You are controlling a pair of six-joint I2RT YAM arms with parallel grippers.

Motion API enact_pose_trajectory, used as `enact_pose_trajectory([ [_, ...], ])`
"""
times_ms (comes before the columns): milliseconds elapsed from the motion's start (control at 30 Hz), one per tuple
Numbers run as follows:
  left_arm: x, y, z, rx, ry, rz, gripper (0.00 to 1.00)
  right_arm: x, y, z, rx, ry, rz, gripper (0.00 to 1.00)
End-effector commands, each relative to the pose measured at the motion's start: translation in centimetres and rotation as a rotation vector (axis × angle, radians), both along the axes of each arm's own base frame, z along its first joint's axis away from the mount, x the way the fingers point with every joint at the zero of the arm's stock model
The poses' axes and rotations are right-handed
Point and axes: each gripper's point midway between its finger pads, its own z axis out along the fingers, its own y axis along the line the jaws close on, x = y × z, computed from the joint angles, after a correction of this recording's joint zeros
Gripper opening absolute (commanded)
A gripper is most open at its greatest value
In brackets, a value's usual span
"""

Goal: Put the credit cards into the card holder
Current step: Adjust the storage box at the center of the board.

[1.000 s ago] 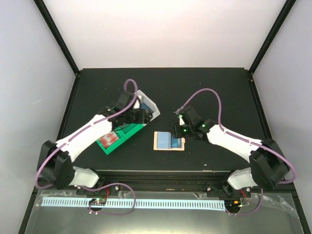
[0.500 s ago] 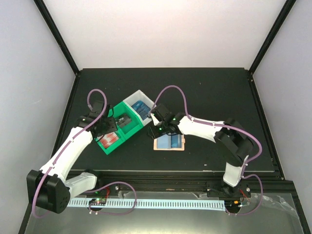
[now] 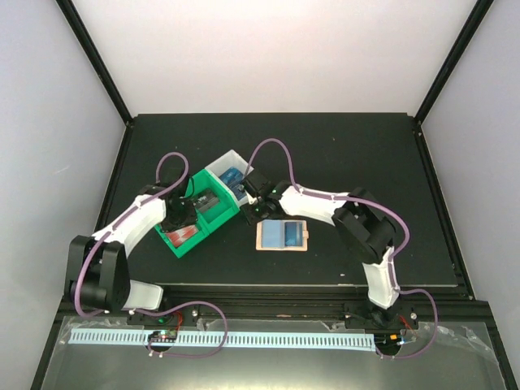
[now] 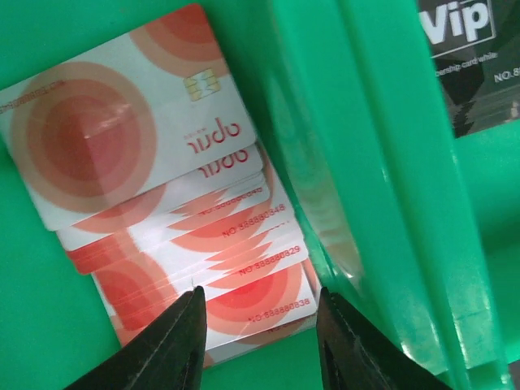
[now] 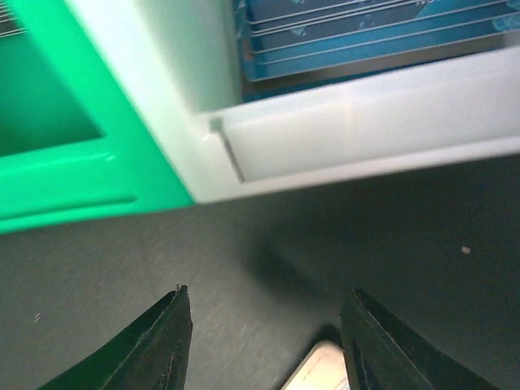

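At the left, our left end effector [image 4: 256, 341] sits down inside the green bin [image 3: 213, 221], fingers parted on either side of the fanned stack of red cards [image 4: 175, 236] — nothing gripped yet, as far as we see. Black VIP cards [image 4: 467, 65] fill the next compartment, blue cards [image 5: 382, 32] the white bin [image 5: 341, 146]. Our right end effector [image 5: 264, 341] hangs open and empty over the tabletop [image 3: 349, 146]. Further right, the tan card holder [image 3: 283, 236] lies open — one blue card seems lodged there; many cards remain.

Two white-shelled arms with black joints — purple cables looping off each, green lights glowing.
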Motion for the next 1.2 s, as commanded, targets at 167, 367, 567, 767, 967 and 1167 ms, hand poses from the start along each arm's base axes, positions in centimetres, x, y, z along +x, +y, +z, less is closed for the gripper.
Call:
enact_pose_trajectory([
  [167,3.9,-4.2,0.8,-0.098,-0.089,-0.213,0.4,5.0,0.3,-0.7,-0.065,-0.048,-0.127,0.52],
  [367,6.0,-6.4,1.9,-0.162,-0.133,-0.285,0.43,8.8,-0.1,-0.3,-0.044,-0.062,-0.224,0.52],
  [567,7.1,-7.4,2.8,-0.106,-0.137,-0.392,0.54,10.8,-1.5,-0.2,-0.001,-0.049,-0.271,0.52],
  [767,5.9,-2.3,1.7,0.254,0.014,-0.389,0.56,9.8,-0.8,-0.4,0.061,0.009,-0.213,0.53],
  [967,6.5,-1.0,1.4,0.35,0.015,-0.425,0.54,6.7,0.3,0.8,0.208,0.098,-0.16,0.57],
  [1167,8.2,-1.1,0.7,0.387,0.013,-0.518,0.54,4.7,1.4,3.3,0.375,0.191,-0.175,0.64],
])
